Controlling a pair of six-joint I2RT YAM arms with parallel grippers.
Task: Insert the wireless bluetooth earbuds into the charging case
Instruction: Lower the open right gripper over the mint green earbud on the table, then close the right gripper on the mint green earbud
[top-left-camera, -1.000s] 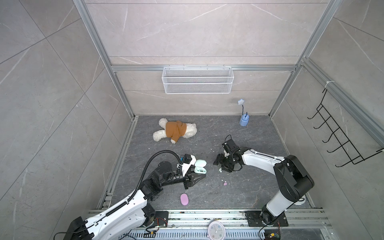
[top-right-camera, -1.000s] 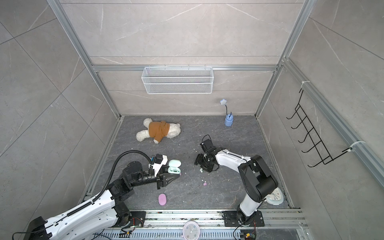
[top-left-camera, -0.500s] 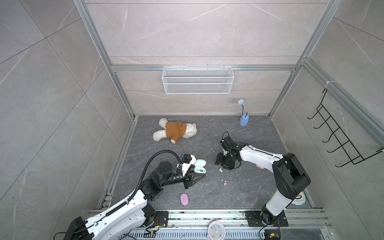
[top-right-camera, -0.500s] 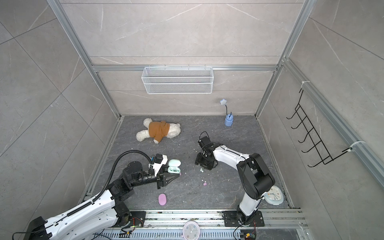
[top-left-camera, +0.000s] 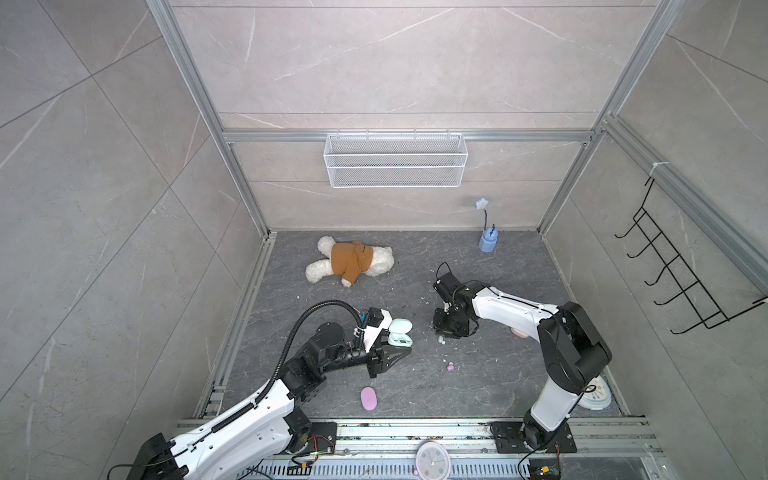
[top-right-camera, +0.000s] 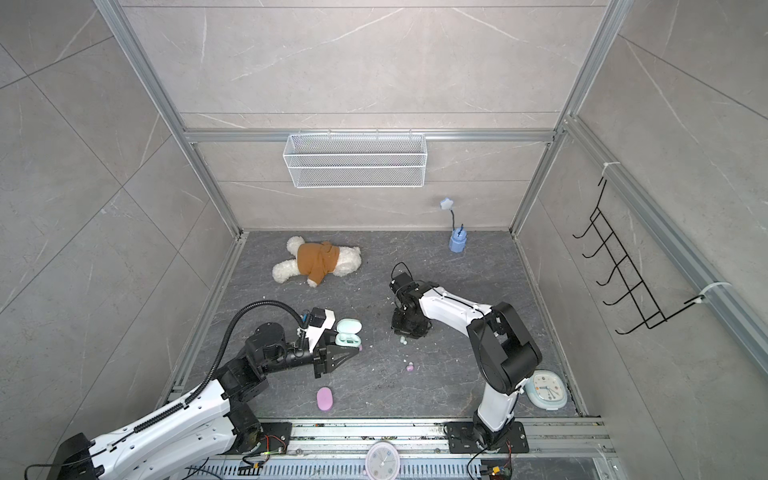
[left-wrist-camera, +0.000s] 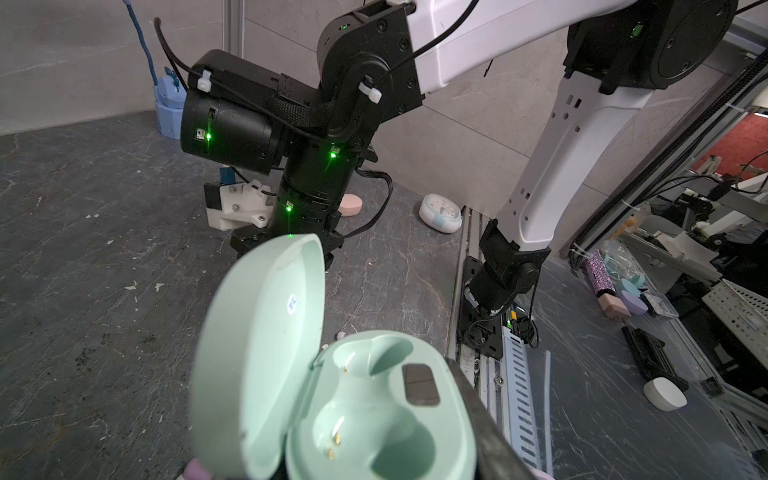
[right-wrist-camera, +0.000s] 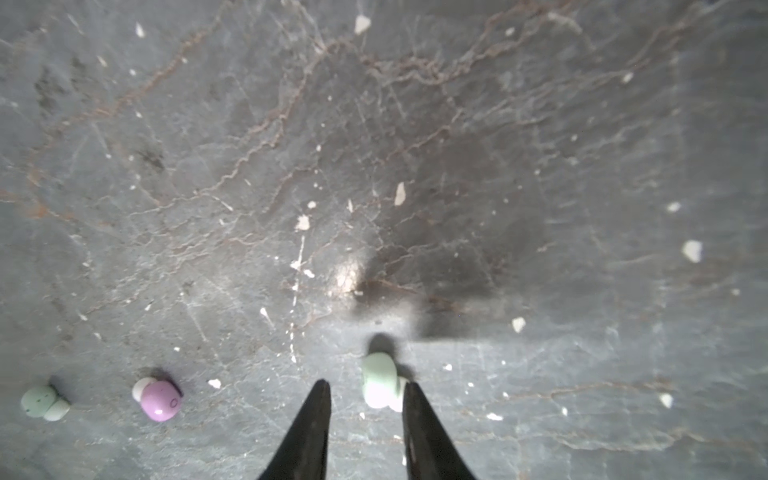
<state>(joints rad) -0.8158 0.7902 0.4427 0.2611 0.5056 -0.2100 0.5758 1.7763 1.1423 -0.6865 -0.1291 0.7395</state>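
Note:
My left gripper (top-left-camera: 401, 344) is shut on the mint green charging case (top-left-camera: 401, 326) and holds it just above the floor. In the left wrist view the charging case (left-wrist-camera: 374, 415) has its lid up and both sockets empty. My right gripper (right-wrist-camera: 365, 384) points down at the floor with its jaws narrow but open. A mint earbud (right-wrist-camera: 378, 382) lies on the floor below them, clear of both fingers. A lilac earbud (right-wrist-camera: 160, 401) and another mint earbud (right-wrist-camera: 39, 401) lie to one side. In both top views a mint earbud (top-left-camera: 441, 340) (top-right-camera: 402, 340) lies by the right gripper (top-left-camera: 446, 330).
A closed lilac case (top-left-camera: 369, 400) lies near the front rail, and a peach case (top-left-camera: 519, 332) sits partly behind the right arm. A teddy bear (top-left-camera: 351, 264) and a blue holder (top-left-camera: 488, 243) are at the back. A clock (top-left-camera: 596, 399) lies front right. White specks litter the floor.
The right gripper has shifted slightly left, turned to point down at the floor, and its jaws have narrowed above the mint earbud. The left arm and the case have not moved.

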